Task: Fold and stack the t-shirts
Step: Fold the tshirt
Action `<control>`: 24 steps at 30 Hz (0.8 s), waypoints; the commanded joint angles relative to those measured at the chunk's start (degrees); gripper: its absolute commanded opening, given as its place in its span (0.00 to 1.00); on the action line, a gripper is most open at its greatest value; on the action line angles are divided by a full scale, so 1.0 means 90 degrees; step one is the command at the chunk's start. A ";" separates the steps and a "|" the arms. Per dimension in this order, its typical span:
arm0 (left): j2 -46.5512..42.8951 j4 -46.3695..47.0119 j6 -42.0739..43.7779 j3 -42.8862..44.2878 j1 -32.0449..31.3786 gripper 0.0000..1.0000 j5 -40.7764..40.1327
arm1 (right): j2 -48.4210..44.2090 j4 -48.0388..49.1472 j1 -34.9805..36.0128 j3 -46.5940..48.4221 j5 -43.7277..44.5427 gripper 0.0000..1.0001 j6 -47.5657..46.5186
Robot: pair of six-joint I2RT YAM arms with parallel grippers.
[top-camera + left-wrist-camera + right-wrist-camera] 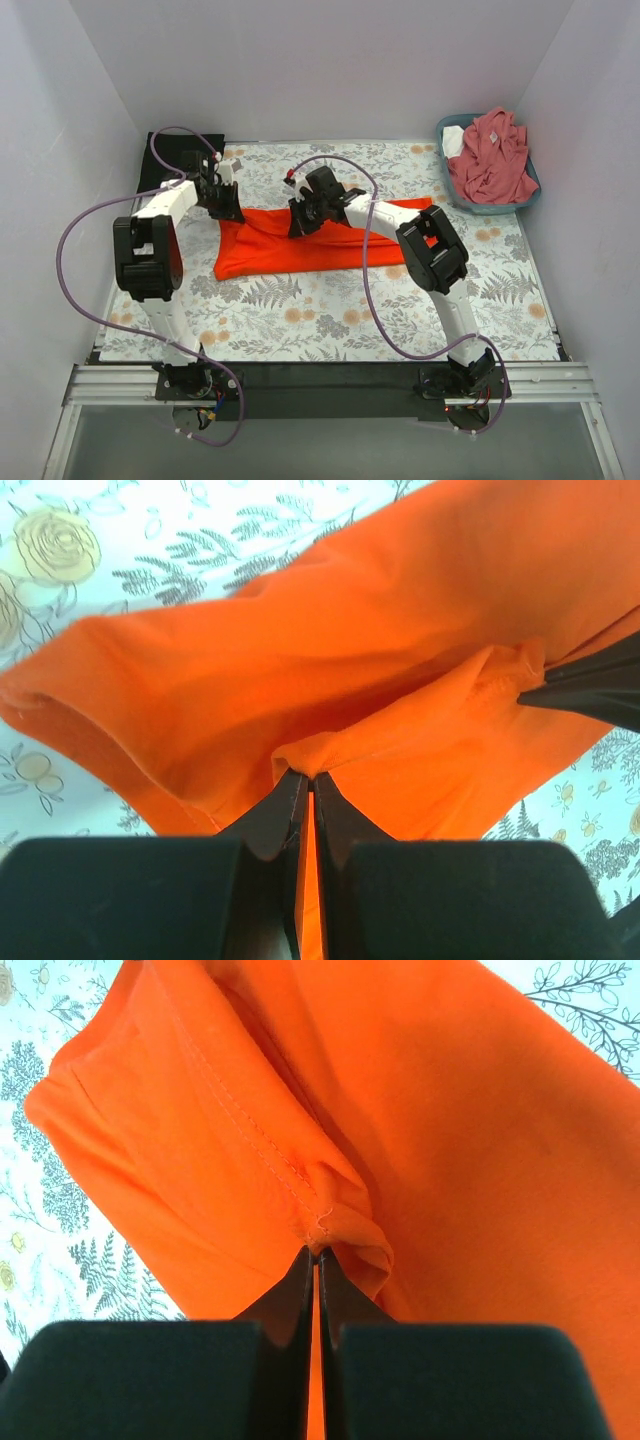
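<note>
Both my arms reach forward with elbows raised and wrists tipped down at centre frame. My left fingers (298, 792) pinch a fold of the bright orange-red cloth t-shirt (300, 252), and my right fingers (305, 1272) pinch another. The shirt lies mid-frame on the floral-covered bench (300, 315).

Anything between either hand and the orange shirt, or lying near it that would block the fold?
Nothing visible. The left hand and right hand are each shut on the orange shirt. The floral covering in front of it is bare; the basket holding a pink shirt sits apart, far right.
</note>
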 commanded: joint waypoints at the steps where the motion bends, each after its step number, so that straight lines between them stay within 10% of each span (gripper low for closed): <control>1: 0.0085 0.0160 -0.0034 0.0351 0.0004 0.00 0.0053 | 0.0064 0.0049 -0.0058 0.0282 0.0042 0.01 -0.0077; 6: 0.0232 0.0170 -0.0103 0.0468 0.0014 0.01 -0.0064 | 0.0142 0.0049 -0.0136 0.0380 0.0042 0.06 -0.0009; 12: 0.0047 0.0151 -0.0425 0.0673 0.0277 0.32 0.0382 | -0.0159 0.0049 -0.0379 0.0292 0.0188 0.51 0.0079; 24: -0.1018 -0.0612 -0.0151 -0.0067 0.0141 0.35 0.1068 | -0.1691 -0.1891 -0.1522 -0.0311 -0.0037 0.46 -0.2299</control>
